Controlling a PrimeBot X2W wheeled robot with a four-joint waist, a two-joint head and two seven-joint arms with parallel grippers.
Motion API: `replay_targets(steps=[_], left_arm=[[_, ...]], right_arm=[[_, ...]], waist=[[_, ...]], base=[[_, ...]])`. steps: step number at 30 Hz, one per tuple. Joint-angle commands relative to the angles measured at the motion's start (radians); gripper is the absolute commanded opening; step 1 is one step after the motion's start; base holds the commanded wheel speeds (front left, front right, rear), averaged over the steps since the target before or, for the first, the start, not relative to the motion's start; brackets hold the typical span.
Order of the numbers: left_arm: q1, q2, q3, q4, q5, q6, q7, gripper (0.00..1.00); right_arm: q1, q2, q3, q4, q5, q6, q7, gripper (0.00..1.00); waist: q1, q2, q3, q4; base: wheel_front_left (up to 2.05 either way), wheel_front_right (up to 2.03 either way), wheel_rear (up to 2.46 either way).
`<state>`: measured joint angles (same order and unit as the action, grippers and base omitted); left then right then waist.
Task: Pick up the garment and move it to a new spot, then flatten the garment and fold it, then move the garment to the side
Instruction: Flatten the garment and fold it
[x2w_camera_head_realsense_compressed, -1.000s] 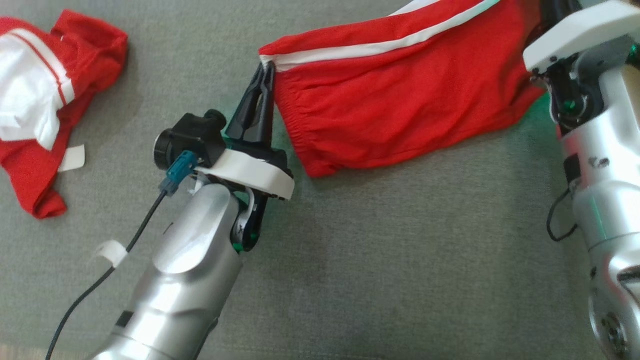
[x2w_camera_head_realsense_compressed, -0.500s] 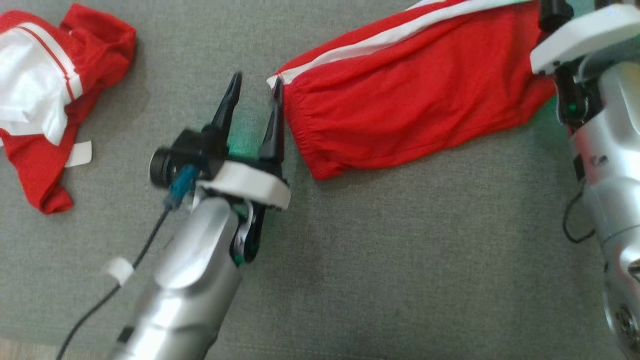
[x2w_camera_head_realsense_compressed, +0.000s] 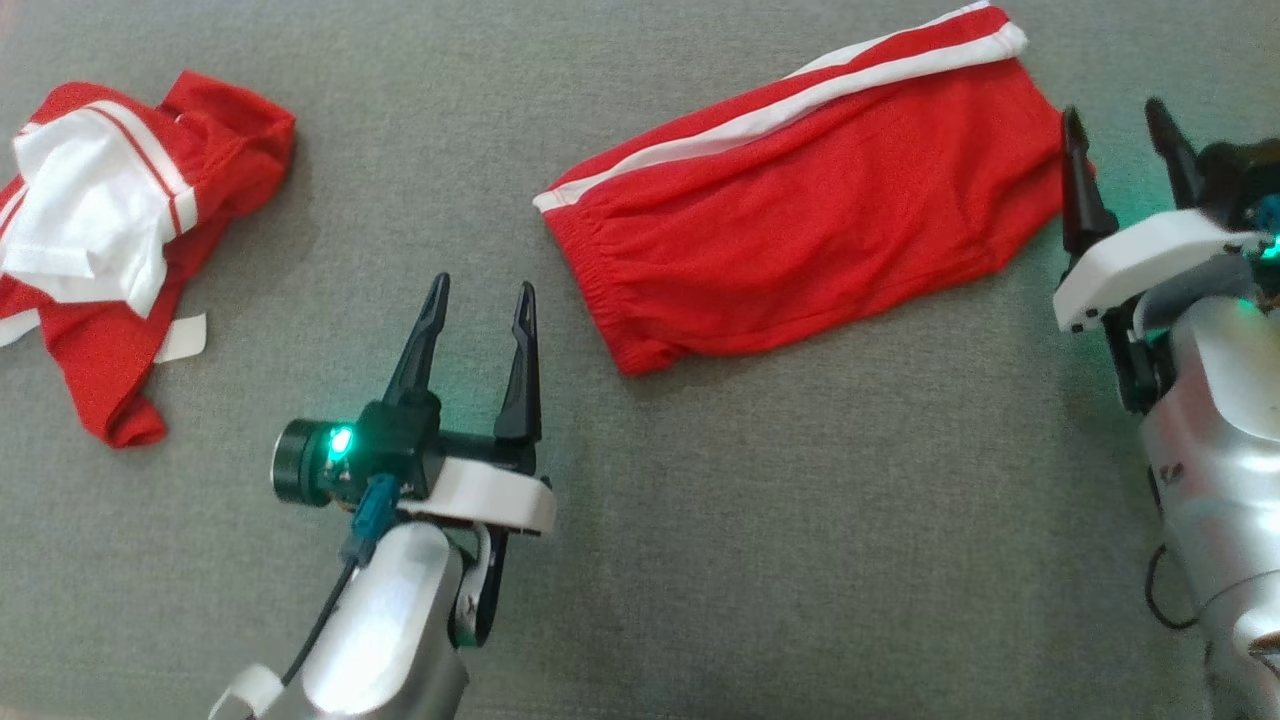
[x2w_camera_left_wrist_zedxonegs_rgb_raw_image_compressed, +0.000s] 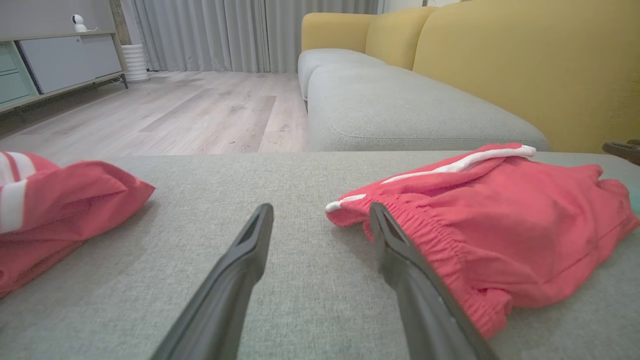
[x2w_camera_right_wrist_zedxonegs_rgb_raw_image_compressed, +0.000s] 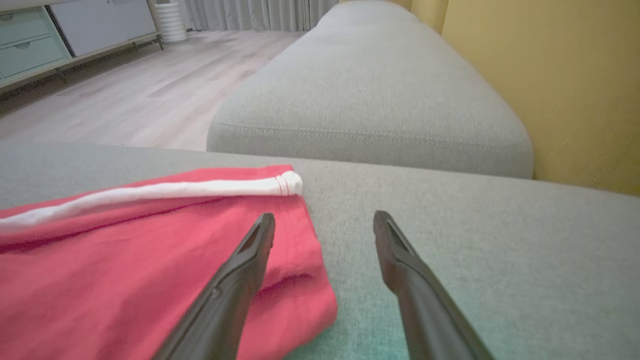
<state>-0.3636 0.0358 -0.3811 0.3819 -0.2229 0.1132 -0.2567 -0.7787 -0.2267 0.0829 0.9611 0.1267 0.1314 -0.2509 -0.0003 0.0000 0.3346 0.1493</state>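
The garment (x2w_camera_head_realsense_compressed: 120, 250), a red shirt with white sleeves and striped trim, lies crumpled at the far left of the grey cushion, a white tag (x2w_camera_head_realsense_compressed: 185, 338) at its hem. In the left wrist view the garment (x2w_camera_left_wrist_zedxonegs_rgb_raw_image_compressed: 50, 210) sits at the left edge. My left gripper (x2w_camera_head_realsense_compressed: 480, 290) is open and holds nothing, between the garment and a pair of red shorts (x2w_camera_head_realsense_compressed: 800, 220). Seen from its wrist, the left gripper (x2w_camera_left_wrist_zedxonegs_rgb_raw_image_compressed: 321, 210) has its right finger beside the shorts' elastic waistband. My right gripper (x2w_camera_head_realsense_compressed: 1113, 112) is open at the shorts' right end; in its wrist view the right gripper (x2w_camera_right_wrist_zedxonegs_rgb_raw_image_compressed: 325, 217) has its left finger over the shorts' hem.
The red shorts (x2w_camera_left_wrist_zedxonegs_rgb_raw_image_compressed: 500, 225) with a white side stripe lie flat across the middle of the grey sofa cushion (x2w_camera_head_realsense_compressed: 700, 520). A yellow backrest (x2w_camera_right_wrist_zedxonegs_rgb_raw_image_compressed: 550, 75) rises on the right. A second cushion (x2w_camera_left_wrist_zedxonegs_rgb_raw_image_compressed: 400, 110) and wooden floor (x2w_camera_left_wrist_zedxonegs_rgb_raw_image_compressed: 200, 110) lie beyond.
My left gripper opened, let go of the shorts' waistband corner and drew back. The right gripper came off the shorts' other end. The head camera shifted too.
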Motion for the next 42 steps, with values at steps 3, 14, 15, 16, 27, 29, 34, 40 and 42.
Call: replay_targets(steps=[3, 14, 15, 16, 27, 29, 34, 40, 42], left_arm=[[0.014, 0.014, 0.035, -0.052, 0.010, -0.005, -0.005, 1.00], [0.031, 0.014, 0.008, -0.065, -0.004, -0.001, -0.005, 1.00], [0.035, 0.014, 0.008, -0.063, -0.004, -0.001, -0.005, 1.00], [0.039, 0.014, 0.008, -0.059, -0.004, -0.001, -0.005, 1.00], [0.128, 0.014, 0.063, -0.048, 0.010, -0.013, -0.005, 1.00], [0.156, 0.014, 0.079, -0.048, 0.023, -0.023, -0.005, 1.00], [0.215, 0.014, 0.121, -0.057, 0.032, -0.039, -0.005, 1.00], [0.259, 0.014, 0.129, -0.071, 0.033, -0.052, -0.005, 1.00], [0.265, 0.014, 0.124, -0.070, 0.034, -0.056, -0.005, 1.00]], right_arm=[[-0.023, 0.013, -0.011, 0.013, -0.015, -0.001, -0.004, 1.00], [-0.064, 0.041, -0.085, 0.180, 0.021, -0.001, 0.102, 0.00], [-0.059, 0.044, -0.088, 0.194, 0.026, -0.001, 0.110, 0.00], [-0.053, 0.046, -0.100, 0.206, 0.037, -0.001, 0.110, 0.00], [0.084, 0.117, -0.110, 0.186, 0.134, -0.001, 0.004, 0.00], [0.140, 0.134, -0.089, 0.154, 0.166, -0.001, -0.004, 0.00], [0.282, 0.145, -0.057, 0.060, 0.258, -0.001, -0.010, 0.00], [0.374, 0.105, -0.040, -0.034, 0.316, -0.001, -0.011, 0.00], [0.380, 0.090, -0.045, -0.058, 0.321, -0.001, -0.011, 0.00]], waist=[[0.0003, 0.0000, 0.016, 0.021], [0.0003, 0.0000, 0.032, 0.084], [0.0003, 0.0000, 0.027, 0.085], [0.0003, 0.0000, 0.020, 0.085], [0.0003, 0.0000, -0.101, -0.003], [0.0003, 0.0000, -0.128, -0.034], [0.0003, 0.0000, -0.176, -0.087], [0.0003, 0.0000, -0.204, -0.101], [0.0003, 0.0000, -0.209, -0.095]], base=[[0.00, 0.00, 0.00], [0.00, 0.00, 0.00], [0.00, 0.00, 0.00], [0.00, 0.00, 0.00], [0.00, 0.00, 0.00], [0.00, 0.00, 0.00], [0.00, 0.00, 0.00], [0.00, 0.00, 0.00], [0.00, 0.00, 0.00]])
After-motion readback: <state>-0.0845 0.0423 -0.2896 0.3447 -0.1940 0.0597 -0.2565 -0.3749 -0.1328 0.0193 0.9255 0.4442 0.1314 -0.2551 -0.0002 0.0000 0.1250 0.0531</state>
